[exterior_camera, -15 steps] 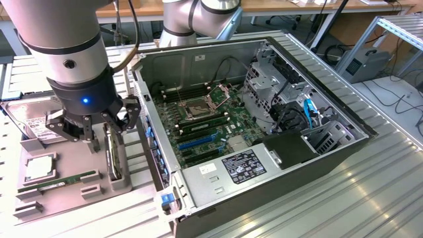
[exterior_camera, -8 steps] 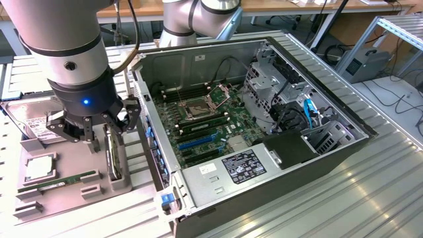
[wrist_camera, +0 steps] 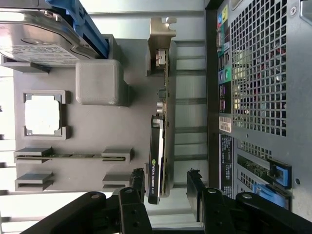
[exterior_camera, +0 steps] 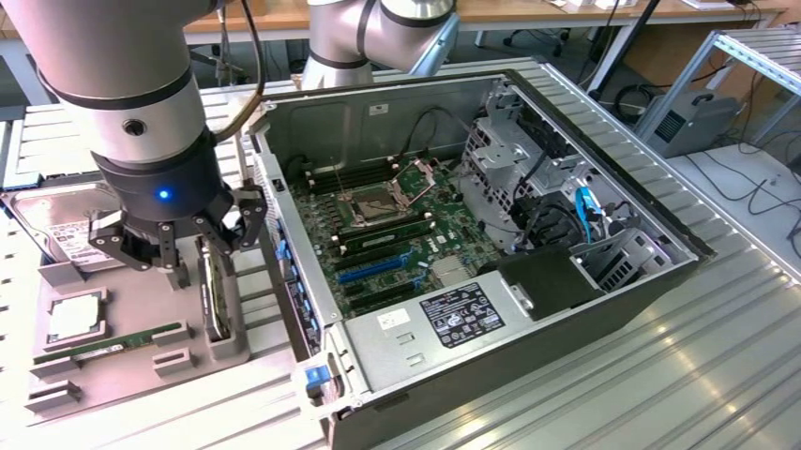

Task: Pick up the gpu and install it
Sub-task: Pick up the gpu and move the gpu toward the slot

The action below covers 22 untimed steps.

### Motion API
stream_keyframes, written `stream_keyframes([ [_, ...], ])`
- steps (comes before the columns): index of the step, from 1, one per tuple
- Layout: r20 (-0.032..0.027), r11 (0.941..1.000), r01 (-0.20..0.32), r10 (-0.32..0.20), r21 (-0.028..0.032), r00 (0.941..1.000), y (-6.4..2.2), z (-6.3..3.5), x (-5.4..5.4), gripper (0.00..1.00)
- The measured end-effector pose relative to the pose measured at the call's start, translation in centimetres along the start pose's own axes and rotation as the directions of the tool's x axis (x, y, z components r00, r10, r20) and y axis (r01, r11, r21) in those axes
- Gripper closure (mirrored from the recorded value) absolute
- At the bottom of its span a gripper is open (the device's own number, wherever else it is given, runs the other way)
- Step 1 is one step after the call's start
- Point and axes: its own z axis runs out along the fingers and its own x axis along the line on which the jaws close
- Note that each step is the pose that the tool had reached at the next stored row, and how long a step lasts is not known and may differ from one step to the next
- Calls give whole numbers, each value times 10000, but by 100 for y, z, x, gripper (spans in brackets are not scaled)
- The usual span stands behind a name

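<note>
The gpu (wrist_camera: pixel 161 136) stands on edge in a slot of the gray holder (wrist_camera: pixel 97 126), just beside the open computer case (exterior_camera: pixel 501 234). My tool (wrist_camera: pixel 165 178) is spread wide, one finger on each side of the card's end, gripping nothing. The holder sits on the counter (exterior_camera: pixel 701 375).

a robotics lab or test workshop. an industrial robot arm (exterior_camera: pixel 126 84) hangs over a workbench (exterior_camera: pixel 676 375) of ribbed aluminium profiles. on it lies an open desktop computer case (exterior_camera: pixel 526 375), its motherboard (exterior_camera: pixel 400 225) bare, beside a grey moulded fixture (exterior_camera: pixel 126 370) that holds loose computer parts. behind stand wooden desks (exterior_camera: pixel 526 11), an aluminium frame (exterior_camera: pixel 751 47), and cables (exterior_camera: pixel 738 178) trailing across the floor.
</note>
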Motion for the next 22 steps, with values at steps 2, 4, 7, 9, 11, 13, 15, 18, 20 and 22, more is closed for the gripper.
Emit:
stream_keyframes([
  [2,0,10000,0,0,0,10000,0,5,0,52],
  [4,0,10000,0,0,0,10000,0,9,0,52],
  [7,0,10000,0,0,0,10000,0,19,1,52],
  [9,-1,10000,0,0,0,10000,0,24,1,52],
  [11,0,10000,0,0,0,10000,0,29,1,52],
  [13,-1,10000,0,0,0,10000,0,33,1,52],
  [15,0,10000,0,0,0,10000,0,39,1,52],
  [18,0,10000,0,0,0,10000,0,45,1,52],
  [20,0,10000,0,0,0,10000,0,49,1,52],
  [22,0,10000,0,0,0,10000,0,52,2,52],
])
